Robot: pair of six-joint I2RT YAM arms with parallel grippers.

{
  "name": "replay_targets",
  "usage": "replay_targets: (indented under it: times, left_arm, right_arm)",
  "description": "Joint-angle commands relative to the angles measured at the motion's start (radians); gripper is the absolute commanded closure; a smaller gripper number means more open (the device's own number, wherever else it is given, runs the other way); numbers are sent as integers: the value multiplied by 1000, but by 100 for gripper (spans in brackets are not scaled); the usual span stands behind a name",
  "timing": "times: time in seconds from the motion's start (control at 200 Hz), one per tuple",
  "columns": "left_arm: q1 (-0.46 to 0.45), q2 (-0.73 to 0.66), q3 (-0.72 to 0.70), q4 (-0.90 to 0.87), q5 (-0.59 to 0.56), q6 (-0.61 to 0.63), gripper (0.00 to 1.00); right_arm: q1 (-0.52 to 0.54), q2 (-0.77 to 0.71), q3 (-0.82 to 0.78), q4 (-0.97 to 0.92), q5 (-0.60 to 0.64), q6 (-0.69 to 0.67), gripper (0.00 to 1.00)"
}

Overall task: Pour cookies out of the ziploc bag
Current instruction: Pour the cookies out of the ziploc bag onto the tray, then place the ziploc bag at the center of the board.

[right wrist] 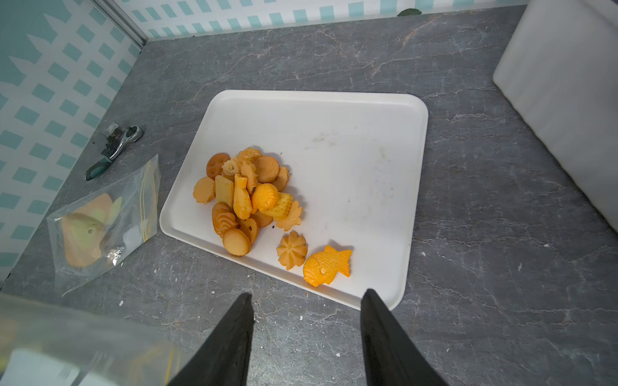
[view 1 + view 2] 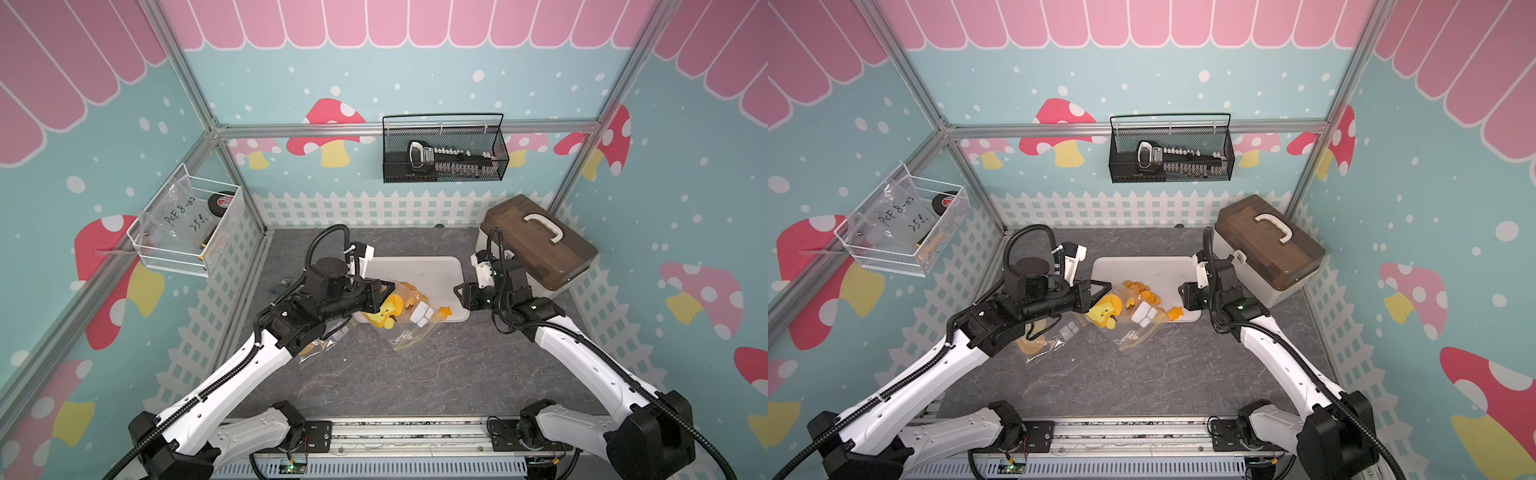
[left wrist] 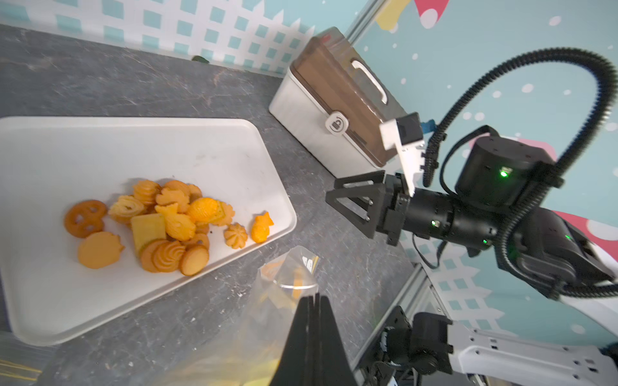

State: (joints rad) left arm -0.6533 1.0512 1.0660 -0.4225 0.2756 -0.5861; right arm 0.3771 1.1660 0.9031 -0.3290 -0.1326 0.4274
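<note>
The cookies (image 1: 247, 200) lie in a loose heap on the white tray (image 1: 351, 150), toward its near left part. They are golden-orange biscuits of mixed shapes: ridged swirls, smooth discs, a square wafer and a pretzel ring. A flower rosette and a fish-shaped one sit a little apart from the heap. The tray is a smooth, shallow rectangle with rounded corners, faintly scuffed. It rests flat on the grey, marble-veined tabletop (image 1: 468, 234).

The left gripper (image 3: 312, 297) has its black fingers pressed together on the ziploc bag (image 3: 287, 277). The bag is thin, crinkled clear film with a yellow zip line. In both top views it hangs over the tray's near edge (image 2: 399, 316), its yellow cartoon-face print and white label patches showing. Whether any biscuit remains inside the film is hard to tell, since orange shows through it.

The right gripper (image 1: 307, 294) hovers above the table just off the tray's near right corner. Its wedge-shaped black jaws stand apart with nothing between them.

A second clear bag (image 1: 100, 224), also printed, lies flat on the table beside the tray under the left arm. A white case (image 2: 536, 245) with a brown translucent lid and a white handle stands at the far right.
</note>
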Motion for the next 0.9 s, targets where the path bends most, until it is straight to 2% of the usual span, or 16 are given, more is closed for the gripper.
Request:
replay_targets:
  times: [0.0,0.215,0.35,0.49,0.61,0.766,0.896]
  left_arm:
    - [-7,-42,-73,39,52,-66,100]
    - [-8,-45,-203,66,10,-72,100]
    - [-6,-4,-273,83,-20,-67,100]
    - [-5,41,-345,167,-1,-89,100]
    - [-3,75,-379,185,-42,-78,100]
    - [36,127,-417,228,-89,-68,100]
    - [93,118,-468,313,-103,-98,100]
  right_arm:
    - [-10,-24,-7,-13,9,4,46]
    - [-14,-32,-25,-11,20,2,40]
    - [-17,-39,-43,-4,26,-1,39]
    - [-17,-32,-49,4,27,-3,39]
    - [-17,-28,-52,5,31,-4,38]
    - [-17,-31,-64,13,31,-1,37]
    - [-18,-36,-67,10,30,-1,37]
